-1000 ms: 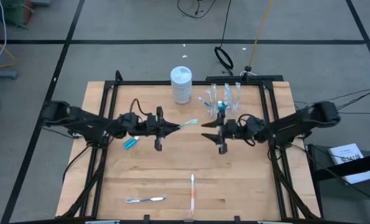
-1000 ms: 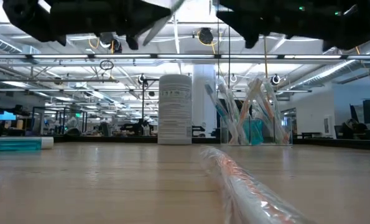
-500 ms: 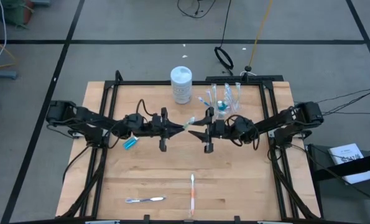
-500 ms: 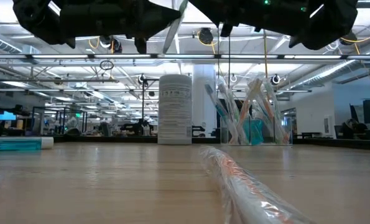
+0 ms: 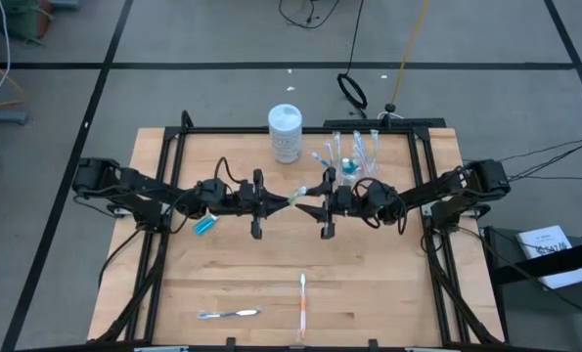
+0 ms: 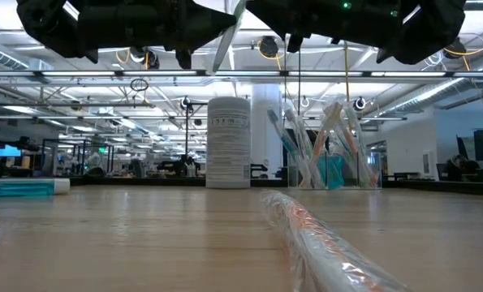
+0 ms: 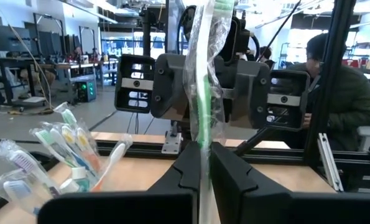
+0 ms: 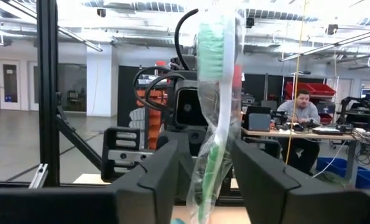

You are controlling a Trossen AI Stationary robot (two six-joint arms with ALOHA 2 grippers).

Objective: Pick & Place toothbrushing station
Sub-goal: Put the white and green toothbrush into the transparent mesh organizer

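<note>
My left gripper [image 5: 277, 201] is shut on a green toothbrush in a clear wrapper [image 5: 296, 195], high above the table's middle. The toothbrush sticks out toward my right gripper [image 5: 315, 207]. That gripper is open, with one finger on either side of the brush's free end [image 8: 213, 74], and I see no touch. A clear cup [image 5: 347, 156] at the back holds several toothbrushes and a blue tube. A blue toothpaste tube [image 5: 205, 225] lies on the table under the left arm. My left gripper pinches the wrapped toothbrush between its two fingers partway along its handle. The fingers come level from the table's left and lie across the brush. The brush sticks out past the fingertips, lifted clear of the table.
A white lidded canister [image 5: 285, 132] stands at the back, left of the cup. A pale toothbrush [image 5: 229, 314] and an orange wrapped one [image 5: 302, 305] lie near the front edge. A black frame [image 5: 423, 186] borders the table. A person sits in the room behind [image 8: 304, 106].
My right gripper has gone toward the table's left, up to the left gripper, and its open fingers now stand around the toothbrush's free end. My left gripper has gone a little toward the right with the brush. Only the left one has kept still in the last half second.
</note>
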